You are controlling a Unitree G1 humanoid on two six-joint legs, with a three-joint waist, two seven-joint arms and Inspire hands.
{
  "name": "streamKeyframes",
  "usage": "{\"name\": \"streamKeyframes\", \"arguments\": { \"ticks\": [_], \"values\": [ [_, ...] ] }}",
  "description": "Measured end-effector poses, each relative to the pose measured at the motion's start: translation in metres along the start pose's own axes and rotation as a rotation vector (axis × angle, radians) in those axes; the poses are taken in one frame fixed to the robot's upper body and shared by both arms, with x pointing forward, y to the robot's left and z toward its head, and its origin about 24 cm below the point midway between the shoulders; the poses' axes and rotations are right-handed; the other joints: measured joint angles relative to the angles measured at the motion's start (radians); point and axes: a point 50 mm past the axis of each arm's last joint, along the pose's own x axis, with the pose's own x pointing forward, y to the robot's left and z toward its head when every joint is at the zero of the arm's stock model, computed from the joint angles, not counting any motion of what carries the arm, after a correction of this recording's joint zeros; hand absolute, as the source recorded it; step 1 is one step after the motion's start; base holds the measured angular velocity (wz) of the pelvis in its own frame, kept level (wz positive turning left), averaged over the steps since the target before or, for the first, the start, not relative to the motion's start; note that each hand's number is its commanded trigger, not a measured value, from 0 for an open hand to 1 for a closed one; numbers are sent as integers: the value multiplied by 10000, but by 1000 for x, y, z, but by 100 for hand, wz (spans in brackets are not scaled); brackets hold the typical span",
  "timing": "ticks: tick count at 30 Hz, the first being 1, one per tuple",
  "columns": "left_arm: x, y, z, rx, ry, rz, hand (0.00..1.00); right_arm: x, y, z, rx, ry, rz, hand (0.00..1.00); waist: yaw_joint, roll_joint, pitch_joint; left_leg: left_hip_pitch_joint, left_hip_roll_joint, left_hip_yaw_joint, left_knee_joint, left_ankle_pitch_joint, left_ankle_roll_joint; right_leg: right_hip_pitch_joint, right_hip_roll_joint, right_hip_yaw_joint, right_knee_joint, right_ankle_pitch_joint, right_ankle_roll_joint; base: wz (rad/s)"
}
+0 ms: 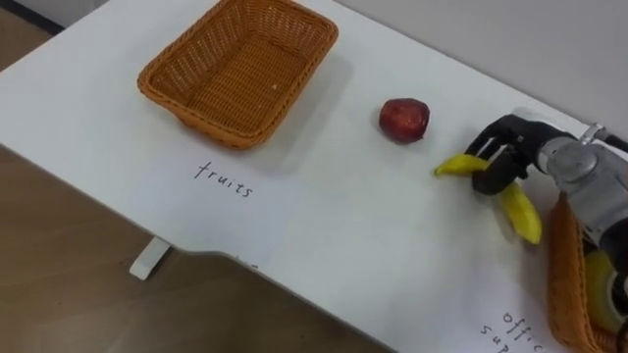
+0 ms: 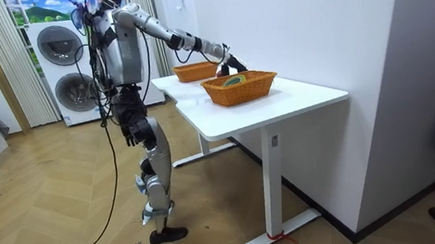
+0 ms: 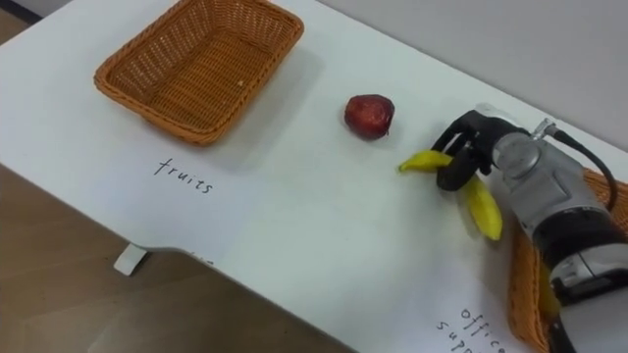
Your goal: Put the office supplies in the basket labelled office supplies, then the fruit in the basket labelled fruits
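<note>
Nearest, at the lower right of the frame, the rim of the office-supplies basket cuts in, tight orange-brown wicker. It holds a yellow object too cropped to identify. Handwritten lettering marks its place on the smooth, matte white table.

Just above the basket, at right centre, the right hand reaches in from the right. Its dark fingers are curled over the middle of the banana, whose yellow ends stick out on either side. The banana is a curved, tapering, smooth-skinned fruit, and it lies low over the table; whether it has left the surface cannot be told.

Left of the hand, near but apart from it, sits the apple, round, dark red and glossy.

Farthest, at the upper left, the fruit basket stands empty. It is rectangular with sloping woven walls, and the word "fruits" is written on the table before it.

The step in hand is judged to be carrying the banana to the fruit basket. To do it well:
- The grip should stay at the fruit's middle so that neither end tips down.
- The lift should clear the table before any travel.
- The path toward the upper left should pass over or in front of the apple without knocking it, as a round fruit rolls easily on this slick top.
- Release should come low over the basket floor.
</note>
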Motion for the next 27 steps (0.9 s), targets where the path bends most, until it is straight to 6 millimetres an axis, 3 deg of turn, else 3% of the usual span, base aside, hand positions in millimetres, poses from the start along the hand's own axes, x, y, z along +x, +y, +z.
{"name": "streamKeyframes", "arguments": {
  "ticks": [5, 6, 8, 13, 19, 23, 27],
  "values": [
    [-2, 4, -3, -428, -155, 94, 0, -10, -14, 34, 8, -1578, -527, 100, -491, 13, -12, 104, 4, 39, 6, 9, -3, 47, -5, 20, -5, 0, 0, -1],
    [-2, 5, -5, -514, -108, 124, 0, -15, -19, 44, -79, -2060, -744, 100, -598, 55, -72, 184, 3, 44, -9, 8, -2, 116, -6, 33, -4, 1, 1, 0],
    [-2, 3, -8, -697, -70, 130, 0, -25, -26, 58, -123, -2882, -1132, 100, -762, 152, -105, 375, -8, 27, -37, 8, 0, 318, -14, 40, -12, 1, 2, 3],
    [-6, 1, -22, -1103, 92, 166, 0, -52, -37, 84, -232, -4544, -1913, 100, -884, 418, -287, 1248, -42, -35, -491, 7, 2, 1065, -18, 5, -171, -51, 86, 1],
    [-10, -5, -31, -1167, 269, -12, 0, -58, -40, 91, -310, -4820, -1785, 100, -1073, 410, -385, 1677, -114, -193, -700, 52, -2, 1508, -63, 0, -155, -147, 217, 6],
    [-10, -9, -29, -1193, 218, -327, 0, -67, -46, 97, -569, -5104, -2048, 100, -1096, 331, -379, 1684, -200, -217, -696, 103, 48, 1531, -139, -46, -140, -156, 226, 1],
    [-10, -8, -27, -1325, 147, -406, 0, -73, -50, 101, -821, -5242, -2330, 100, -1060, 172, -267, 1835, -275, -245, -687, 102, 91, 1676, -203, -46, -143, -179, 265, 1]
  ]
}}
